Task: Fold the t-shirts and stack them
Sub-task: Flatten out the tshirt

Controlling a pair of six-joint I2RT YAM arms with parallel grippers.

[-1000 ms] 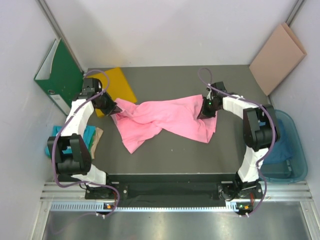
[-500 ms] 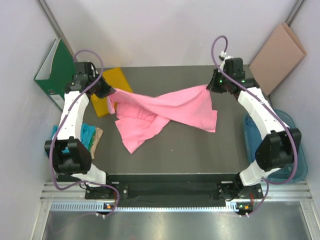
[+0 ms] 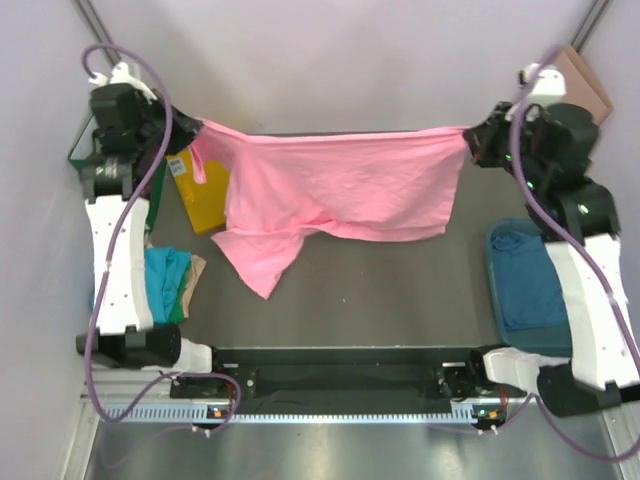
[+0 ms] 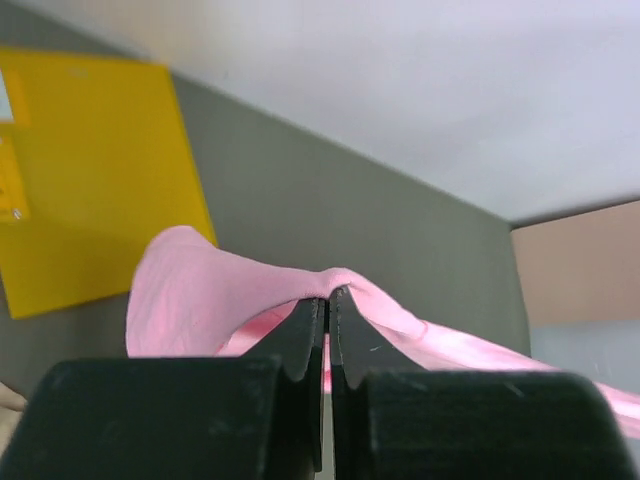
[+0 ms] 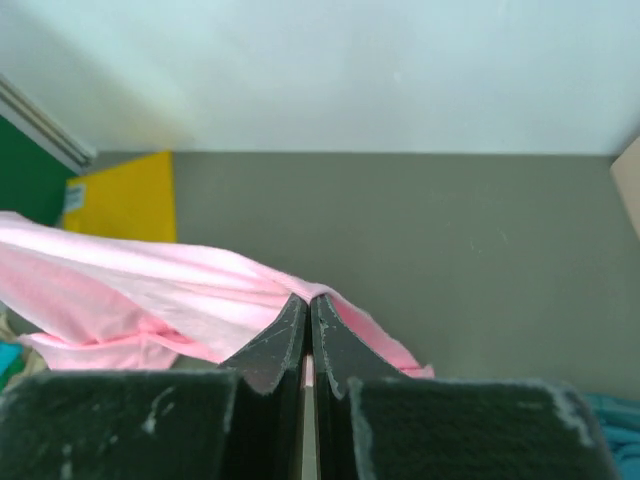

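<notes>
Pinching the bright pink t-shirt [image 3: 330,190] at both ends of its upper edge: left gripper [image 4: 327,297] clamped tight on a fold of pink cloth, right gripper [image 5: 305,302] clamped the same way on the opposite end, each pair of jaws pressed together around the fabric. Held high and wide apart, near the far left and far right corners of the table [image 3: 380,300], with that upper edge pulled into a nearly straight line along the back of the grey surface. Hanging below that line as a rumpled sheet, lower right edge fairly level, lower left part drooping into a pointed flap toward the middle left of the table; impossible to tell from above whether the flap touches the surface. Crossing the upper right part of the yellow sheet [image 3: 200,195] in the overhead view, just beside the green binder [image 5: 25,165] at the far left. Leaving open grey surface from the flap's tip to the table's near edge, and across much of the right half in front of the level hem. Lying on the table at its left edge, a teal t-shirt [image 3: 160,275]; resting at the right edge, a dark blue t-shirt [image 3: 525,290] inside a translucent blue bin [image 3: 497,240]. Leaning in the far right corner, a tan board [image 3: 590,85].
</notes>
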